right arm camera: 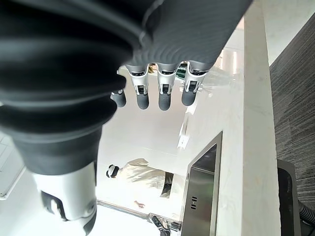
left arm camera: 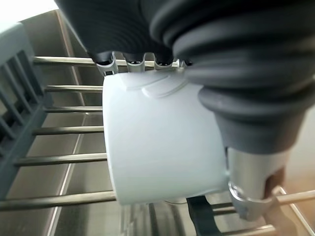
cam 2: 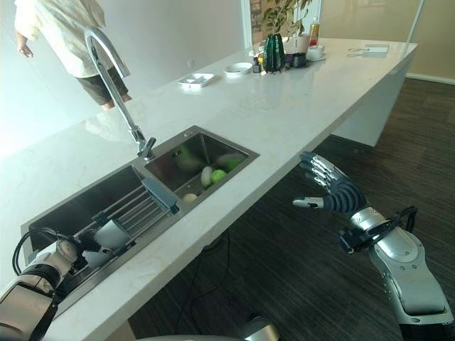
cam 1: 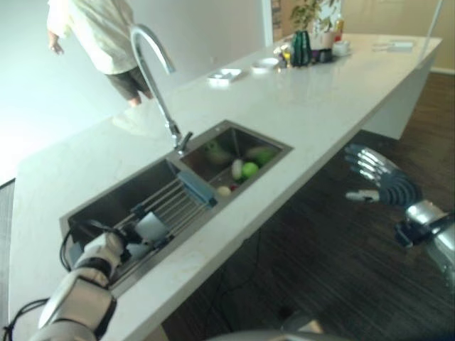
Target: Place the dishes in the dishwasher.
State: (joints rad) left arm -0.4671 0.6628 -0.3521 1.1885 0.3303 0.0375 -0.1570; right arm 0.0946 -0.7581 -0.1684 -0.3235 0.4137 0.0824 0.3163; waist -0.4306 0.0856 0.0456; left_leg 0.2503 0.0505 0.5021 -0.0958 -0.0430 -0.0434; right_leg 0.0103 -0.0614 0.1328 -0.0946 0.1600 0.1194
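A white cup [left arm camera: 157, 142] lies on its side over the roll-up bar rack [cam 1: 174, 201] that spans the left basin of the steel sink [cam 1: 281, 145]. My left hand [cam 1: 106, 250] is open around the cup; in the left wrist view its fingers [left arm camera: 133, 61] reach one side and the thumb [left arm camera: 253, 194] is at the other. In the head views the cup [cam 2: 114, 233] shows just past the hand [cam 2: 60, 256]. My right hand [cam 2: 330, 188] hangs open in the air off the counter's front edge, above the dark floor, holding nothing; its fingers [right arm camera: 165, 93] are straight.
The right basin holds fruit, among it a green apple [cam 1: 249, 169]. A tall curved faucet [cam 1: 153, 71] rises behind the sink. Small white dishes [cam 1: 225, 74] and a dark vase with a plant [cam 1: 302, 46] stand far along the counter. A person [cam 1: 99, 35] stands beyond the counter.
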